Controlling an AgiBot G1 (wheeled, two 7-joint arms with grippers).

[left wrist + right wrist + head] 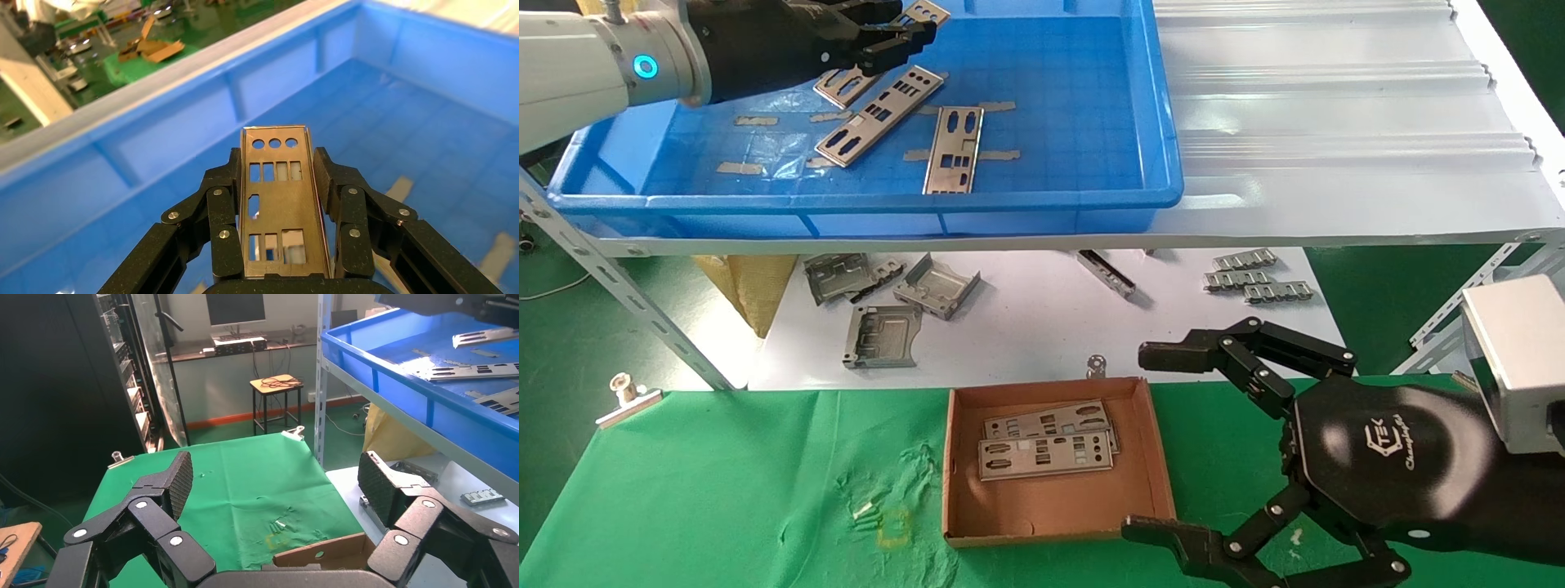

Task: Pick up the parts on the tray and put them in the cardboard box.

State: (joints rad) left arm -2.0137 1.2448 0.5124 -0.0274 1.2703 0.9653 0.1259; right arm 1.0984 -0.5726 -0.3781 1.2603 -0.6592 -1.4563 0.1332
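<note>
While your left gripper clamps one part lengthwise over the tray, the cardboard box lies nearer the wide-open right gripper

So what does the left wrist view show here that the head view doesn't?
Only the left wrist view shows the plate clamped edge to edge between the left gripper fingers, lifted off the floor of the blue tray. Only the head view shows the cardboard box with two plates inside, and the open right gripper beside it. Both show the tray.
</note>
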